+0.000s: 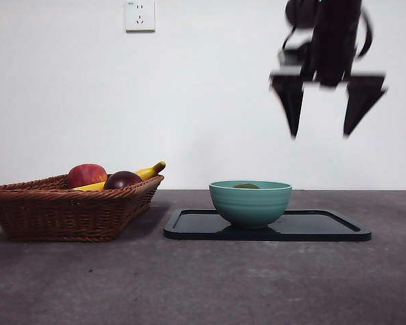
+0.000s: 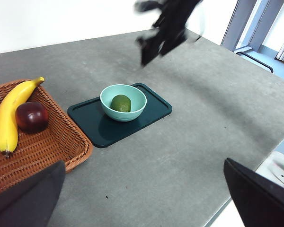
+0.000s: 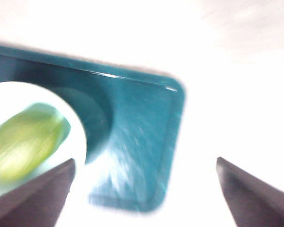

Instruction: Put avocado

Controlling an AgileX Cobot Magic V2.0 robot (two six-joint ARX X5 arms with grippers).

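Nearest in front view stood bowl (image 1: 250,202) on dark tray (image 1: 267,226), avocado (image 1: 246,185) barely peeking over rim; right gripper (image 1: 327,105) hung high above, jaws spread, empty. From left wrist, saw avocado (image 2: 121,102) resting inside bowl (image 2: 123,102), left gripper (image 2: 142,198) wide apart. Right wrist blurred: avocado (image 3: 23,144) below. Might clip basket (image 2: 38,146) if swung carelessly.

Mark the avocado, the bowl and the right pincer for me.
avocado (image 2: 121,102): left wrist view, middle of the fruit's top.
bowl (image 1: 250,206): front view, outer front wall.
right pincer (image 1: 327,108): front view, open gap midway between its fingertips, above the tray.
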